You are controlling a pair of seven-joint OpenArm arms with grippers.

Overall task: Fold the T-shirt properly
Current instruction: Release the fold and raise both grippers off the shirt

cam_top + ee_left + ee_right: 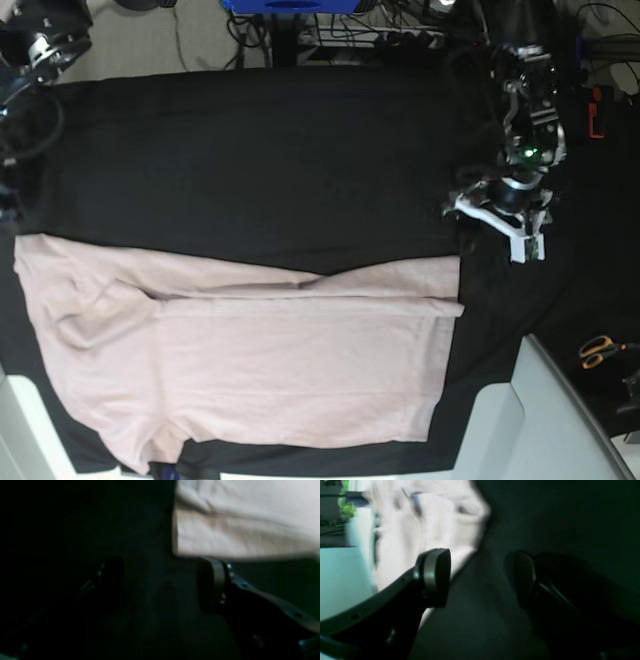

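Note:
The pale pink T-shirt (250,350) lies spread flat on the black table cloth (280,150), across the near half, with a lengthwise fold along its upper part. My left gripper (162,585) is open and empty, low over the cloth just off the shirt's corner (237,525). In the base view it (465,212) sits just above the shirt's right upper corner. My right gripper (480,580) is open and empty, close over the cloth beside the blurred shirt (425,525). In the base view only its arm (35,45) shows, at the top left.
Orange-handled scissors (600,350) lie at the right. A white surface (545,420) juts in at the bottom right. Cables and a blue object (290,5) sit beyond the far edge of the table.

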